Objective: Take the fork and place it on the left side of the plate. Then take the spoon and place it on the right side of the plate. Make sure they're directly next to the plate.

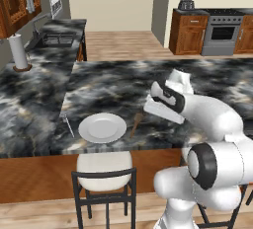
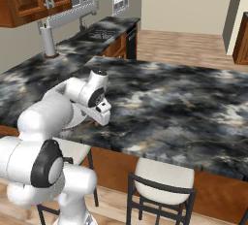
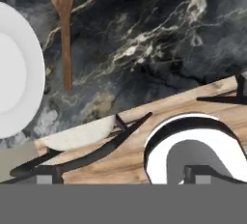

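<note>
- We judge the task nearly finished, or finished: the fork (image 1: 67,125) lies at 9 o'clock of the plate (image 1: 103,128), a thin grey line close by its rim near the bench (image 1: 113,85) corner.
- The spoon (image 1: 135,125) lies at 3 o'clock of the plate, just beside the rim, its handle pointing toward the front edge of the bench.
- In the hand view the spoon (image 3: 62,20) runs alongside the plate (image 3: 19,73) with a narrow strip of dark stone between them; we cannot tell whether they touch.
- What may be left, as we judge it, is only nudging the fork closer, should its gap count as too wide.
- The plate holds nothing; its white surface is bare.
- The pincer is raised above the bench at about 3 o'clock of the spoon. It grips nothing we can see, but we cannot tell whether its fingers are apart or together.
</note>
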